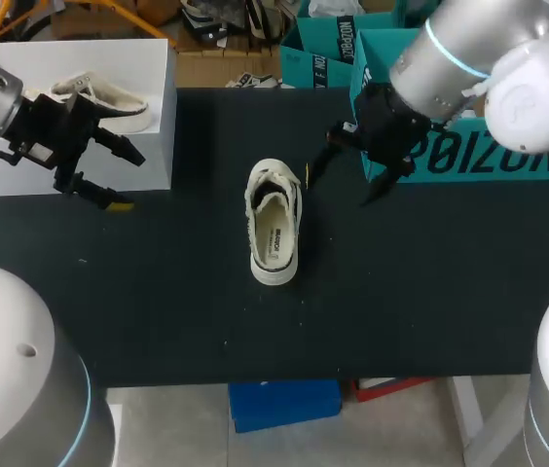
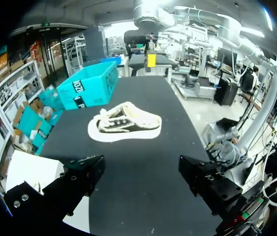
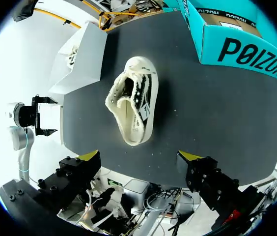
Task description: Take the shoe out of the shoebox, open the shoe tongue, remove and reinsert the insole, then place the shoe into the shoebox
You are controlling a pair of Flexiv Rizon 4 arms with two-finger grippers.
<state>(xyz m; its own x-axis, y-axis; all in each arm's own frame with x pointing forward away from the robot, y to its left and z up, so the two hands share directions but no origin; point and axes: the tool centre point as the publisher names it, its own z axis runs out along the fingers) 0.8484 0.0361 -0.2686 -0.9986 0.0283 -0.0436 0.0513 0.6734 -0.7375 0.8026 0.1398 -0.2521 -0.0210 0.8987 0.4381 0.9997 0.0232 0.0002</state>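
A cream low-top shoe (image 1: 274,224) with dark side panels lies upright on the black table, its opening facing up and the printed insole showing inside. The white shoebox (image 1: 153,146) stands at the back left and holds a second cream shoe (image 1: 99,97). My left gripper (image 1: 124,177) hovers open in front of that box, well left of the shoe on the table. My right gripper (image 1: 341,187) hangs open just right of the shoe's toe end, apart from it. From the left wrist the shoe (image 2: 126,127) lies ahead of the open gripper (image 2: 141,167). From the right wrist the shoe (image 3: 133,101) lies ahead of the open gripper (image 3: 138,156).
A teal box (image 1: 479,161) stands at the back right, behind my right arm, also seen as the teal box (image 3: 236,42) and the teal box (image 2: 92,86). The white shoebox (image 3: 79,59) sits beyond the shoe. Bare black table (image 1: 401,292) spreads in front.
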